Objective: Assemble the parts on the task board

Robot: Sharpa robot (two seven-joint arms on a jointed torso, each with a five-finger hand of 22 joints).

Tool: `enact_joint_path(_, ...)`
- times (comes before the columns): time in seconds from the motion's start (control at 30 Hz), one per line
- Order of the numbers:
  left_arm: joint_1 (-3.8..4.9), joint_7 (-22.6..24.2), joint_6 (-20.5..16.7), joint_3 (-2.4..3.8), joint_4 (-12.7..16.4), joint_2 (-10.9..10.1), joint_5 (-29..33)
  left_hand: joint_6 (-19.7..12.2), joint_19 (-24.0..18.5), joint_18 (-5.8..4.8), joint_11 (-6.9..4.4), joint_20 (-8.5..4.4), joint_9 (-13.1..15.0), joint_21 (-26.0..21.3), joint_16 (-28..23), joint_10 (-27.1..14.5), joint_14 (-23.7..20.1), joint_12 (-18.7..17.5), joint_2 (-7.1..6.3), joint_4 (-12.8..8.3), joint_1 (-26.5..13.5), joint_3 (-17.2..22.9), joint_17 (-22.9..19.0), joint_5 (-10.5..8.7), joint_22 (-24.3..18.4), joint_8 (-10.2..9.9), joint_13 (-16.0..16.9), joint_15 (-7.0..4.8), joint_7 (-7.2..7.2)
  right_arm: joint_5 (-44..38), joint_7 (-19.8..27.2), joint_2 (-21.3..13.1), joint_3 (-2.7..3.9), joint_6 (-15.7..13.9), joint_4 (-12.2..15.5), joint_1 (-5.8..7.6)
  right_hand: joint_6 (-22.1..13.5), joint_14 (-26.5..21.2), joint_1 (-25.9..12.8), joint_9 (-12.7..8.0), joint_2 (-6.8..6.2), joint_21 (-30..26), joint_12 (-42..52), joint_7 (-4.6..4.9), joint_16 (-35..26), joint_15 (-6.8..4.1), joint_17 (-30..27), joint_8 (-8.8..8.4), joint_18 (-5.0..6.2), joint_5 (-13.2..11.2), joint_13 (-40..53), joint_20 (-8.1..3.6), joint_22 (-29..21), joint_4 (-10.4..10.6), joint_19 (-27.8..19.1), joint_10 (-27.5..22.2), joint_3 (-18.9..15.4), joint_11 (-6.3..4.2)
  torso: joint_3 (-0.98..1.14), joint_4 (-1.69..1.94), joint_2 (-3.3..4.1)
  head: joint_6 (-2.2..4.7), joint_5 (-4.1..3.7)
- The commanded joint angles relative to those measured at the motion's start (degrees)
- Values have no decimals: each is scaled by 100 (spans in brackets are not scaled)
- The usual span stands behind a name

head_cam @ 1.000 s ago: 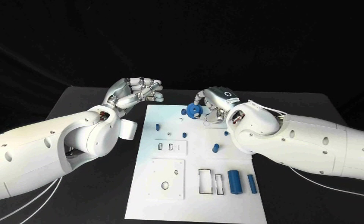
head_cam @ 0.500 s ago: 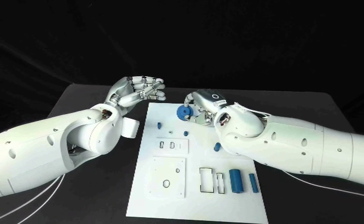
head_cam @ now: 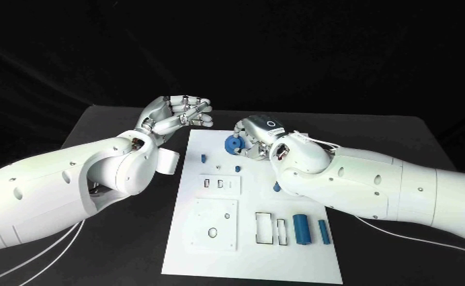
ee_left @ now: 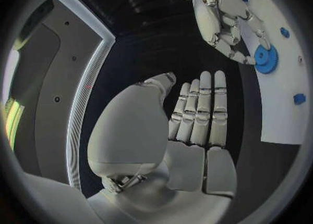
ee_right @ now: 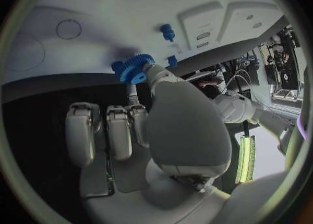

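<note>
Right robot hand point(head_cam: 254, 137): pinches a blue gear point(head_cam: 234, 143) just over the far end of the board point(head_cam: 254, 246) (thumb and a finger on it).
Left robot hand point(head_cam: 178, 115): raised beside the board's far left corner, fingers nearly straight, holding nothing.
Board: white, on the black desk point(head_cam: 116, 125); two blue cylinders point(head_cam: 302, 231) near its right edge.

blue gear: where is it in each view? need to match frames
Head view: blue gear at the right hand, over the task board's far end.
Left wrist view: gear at the right hand's fingertips, on the board's edge.
Right wrist view: gear pinched at the fingertips.
Shared landmark: the white task board.
</note>
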Motion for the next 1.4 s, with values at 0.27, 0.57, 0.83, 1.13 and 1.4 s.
enact_joint_path(0.27,6,23,108,4,1,15,12,18,-10,59,-8,-10,8,28,9,46,-1,-26,-17,-5,-18,34,7,-25,6,-13,-1,18,7,21,75,99,-6,250,-176,-11,37,556,13,11,-14,15,23,9,17,-31,1197,0,-65,14,844,-25,806,6,124,152,44,-4,0,-1,-9,-12,14)
enact_joint_path(0.57,6,20,108,4,0,14,12,18,-10,59,-8,-10,8,28,9,46,-1,-26,-17,-5,-18,34,7,-25,6,-13,-1,18,7,45,93,116,-14,359,-214,-12,33,554,-13,7,-32,11,18,16,15,-25,1188,-19,-64,10,840,-23,803,13,121,149,58,3,2,-7,-3,-30,14)
enact_joint_path(0.83,6,20,109,4,-5,17,12,18,-10,59,-8,-10,8,28,9,46,-1,-26,-17,-5,-18,34,7,-25,6,-13,-1,18,7,58,131,115,-16,344,-177,-13,31,552,-35,4,-45,4,15,21,14,-22,1180,-32,-62,8,837,-20,795,17,115,145,65,8,5,1,-5,-38,17)
enact_joint_path(1.13,6,20,108,4,-13,13,12,18,-10,59,-8,-10,8,28,9,46,-1,-26,-17,-5,-18,34,7,-25,6,-13,-1,18,7,60,147,75,-17,283,-102,-19,31,553,-46,3,-50,4,19,23,14,-19,1182,-38,-62,7,843,-18,796,19,115,149,69,10,7,-10,-5,-45,35)
enact_joint_path(1.4,6,18,111,4,-16,13,12,18,-10,59,-8,-10,8,28,9,46,-1,-26,-17,-5,-18,34,7,-25,6,-13,-1,18,7,59,129,53,-18,262,-64,-25,38,553,-59,4,-51,10,20,23,15,-17,1186,-42,-64,7,844,-17,804,22,120,150,76,11,6,-7,-3,-43,33)
